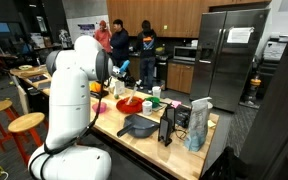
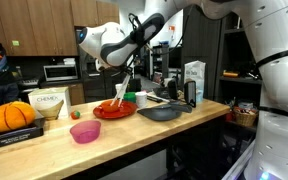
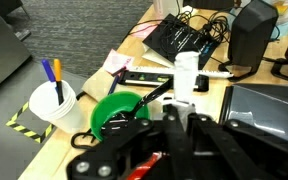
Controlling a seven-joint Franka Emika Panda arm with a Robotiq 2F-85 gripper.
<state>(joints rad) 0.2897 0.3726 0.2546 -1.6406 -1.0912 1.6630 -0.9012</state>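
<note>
The tool hovers, jaws together, above the red plate on the bench. A thin utensil stands beneath it, but I cannot tell if it is gripped. Any descent needs a straight, gentle line.

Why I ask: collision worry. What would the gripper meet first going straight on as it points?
Probably the clutter right of the green bowl, ahead of the fingers in the wrist view; depth is unclear.

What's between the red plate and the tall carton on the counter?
A dark grey pan, next to the red plate and just in front of the carton; clearest in an exterior view.
</note>
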